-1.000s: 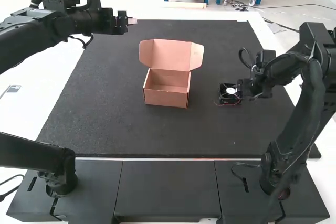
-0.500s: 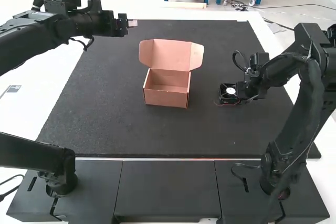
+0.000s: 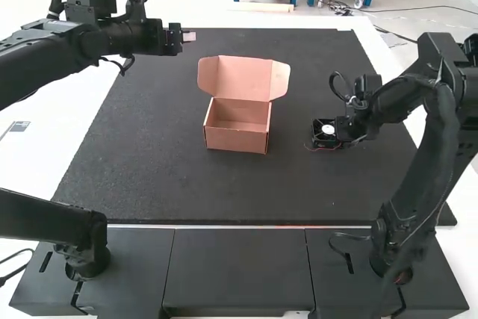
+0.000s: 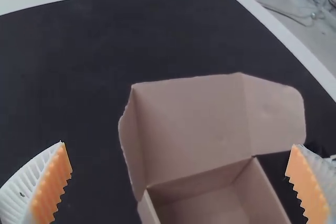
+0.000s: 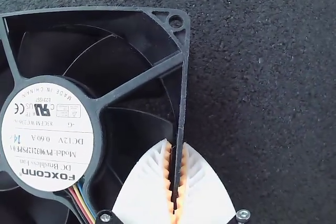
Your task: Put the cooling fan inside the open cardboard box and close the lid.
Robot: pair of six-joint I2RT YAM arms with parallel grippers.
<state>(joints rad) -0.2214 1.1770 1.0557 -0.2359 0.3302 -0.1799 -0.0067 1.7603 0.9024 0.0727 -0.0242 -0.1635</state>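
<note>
In the last second the right pincer has slid in and now clamps the right frame edge of the fan, which sits on the surface right of the open box. The left pincer hangs wide open, far-left of the box. The grip looks set, so lifting the fan toward the box seems next.

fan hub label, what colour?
White with dark print; the hub label sits on the black cooling fan. Clearest in the right wrist view.

Black fan sits right of the open cardboard box (lid upright).
</note>
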